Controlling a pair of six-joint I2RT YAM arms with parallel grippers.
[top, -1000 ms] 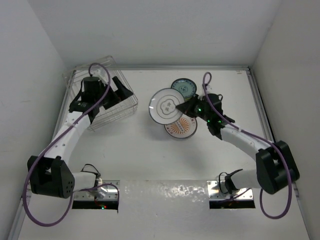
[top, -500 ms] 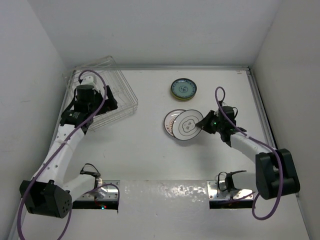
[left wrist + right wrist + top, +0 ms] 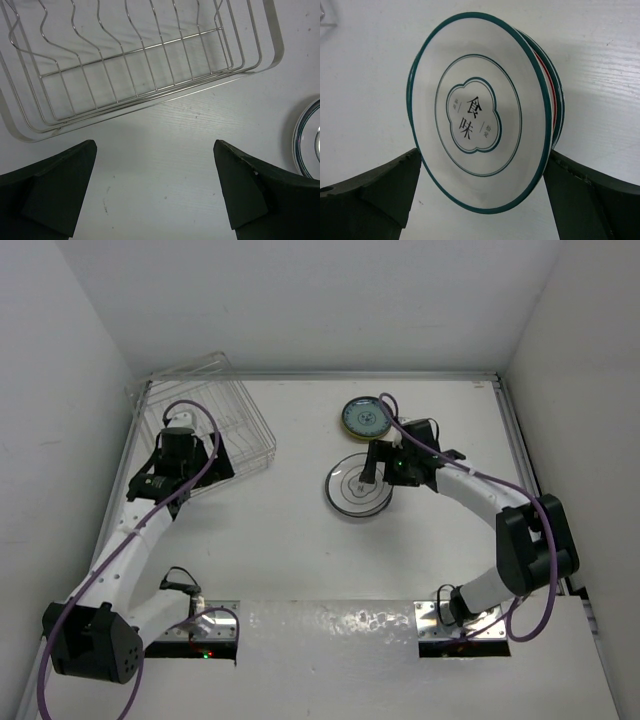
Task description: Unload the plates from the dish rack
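Right wrist view: your right gripper (image 3: 372, 468) has its jaws fully apart and grips nothing. The green-rimmed plate (image 3: 480, 120) sits on top of the stack (image 3: 350, 498), between the fingers and apparently untouched. I judge this set-down complete. A teal plate (image 3: 366, 417) lies apart, beyond the stack.

Your left gripper (image 3: 155, 145), also wide open and empty, hovers just beside the dish rack (image 3: 130, 52). The rack seems bare, though its far end is poorly shown. Next, lift the right arm straight clear and confirm the rack.

The white table (image 3: 270, 540) is flat, with plain white walls (image 3: 300, 300) around it.
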